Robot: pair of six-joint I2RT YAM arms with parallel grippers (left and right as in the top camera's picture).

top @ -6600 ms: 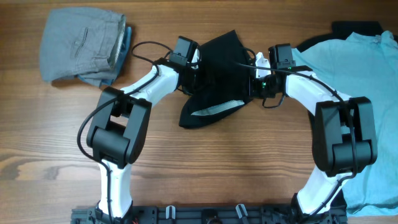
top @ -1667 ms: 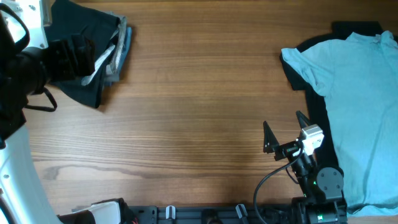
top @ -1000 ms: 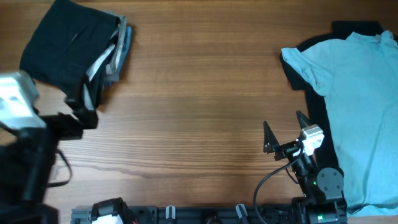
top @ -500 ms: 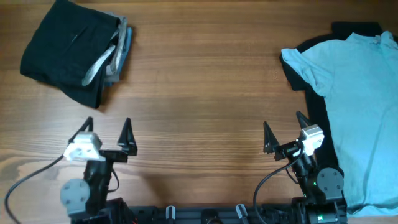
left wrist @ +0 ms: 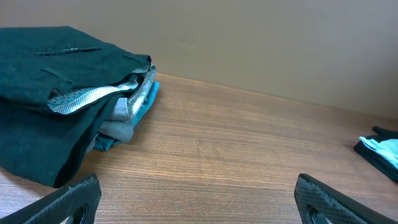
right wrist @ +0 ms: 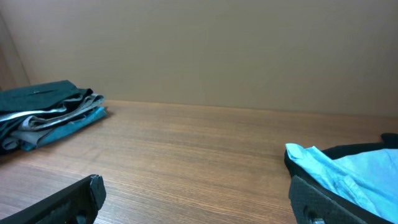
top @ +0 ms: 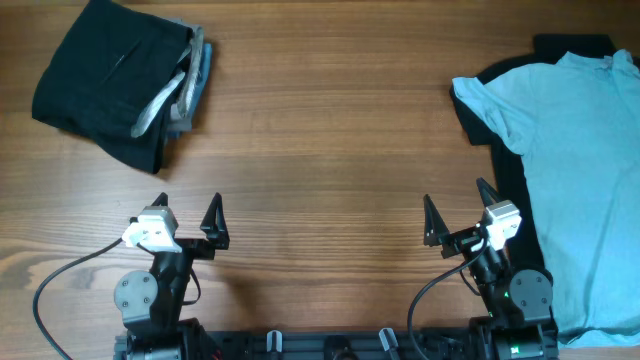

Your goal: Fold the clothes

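A folded black garment [top: 105, 80] lies on top of a stack at the table's far left, with a whitish inner strip, grey fabric [top: 183, 108] and a blue edge showing at its right side. The left wrist view shows the same black garment [left wrist: 43, 93] at left. A light-blue T-shirt [top: 570, 160] lies spread at the right, over dark fabric [top: 505, 165]. My left gripper [top: 187, 215] stands open near the front edge, empty. My right gripper [top: 457, 212] is open too, just left of the T-shirt, holding nothing.
Bare wood table [top: 330, 150] stretches between the stack and the T-shirt. Both arm bases sit at the front edge. A plain wall [right wrist: 205, 50] rises behind the table's far edge.
The left arm has drawn back from the stack to the front edge, leaving the black garment on the pile. The right arm has risen and opened its gripper.
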